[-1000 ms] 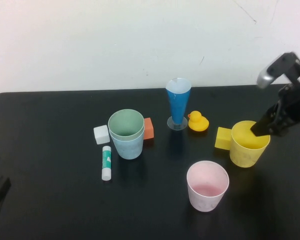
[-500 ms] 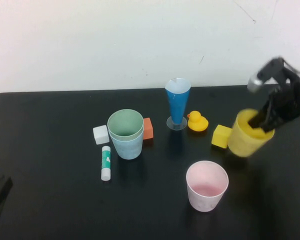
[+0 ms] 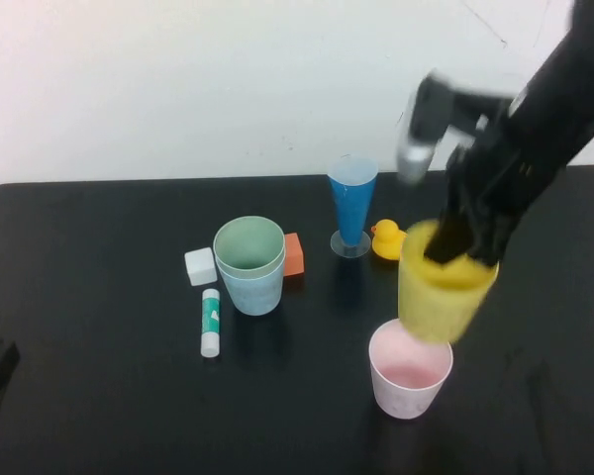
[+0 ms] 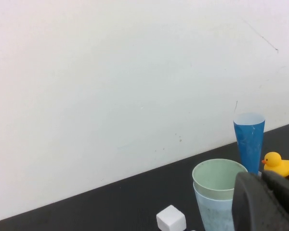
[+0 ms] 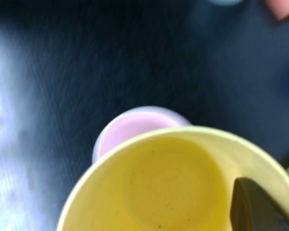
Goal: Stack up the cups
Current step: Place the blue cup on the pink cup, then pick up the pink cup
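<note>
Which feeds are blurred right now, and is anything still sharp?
High view: the right claw and its yellow cup are motion-smeared above the pink cup; the green cup is crisp. Right wrist view: everything but the yellow cup is soft. Left wrist view: sharp, apart from the dark left claw close to the lens.

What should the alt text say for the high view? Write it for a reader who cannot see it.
The right gripper holds a yellow cup by its rim above a pink cup on a black table. Behind stand a green cup nested in a light blue cup and a blue cone glass.
</note>
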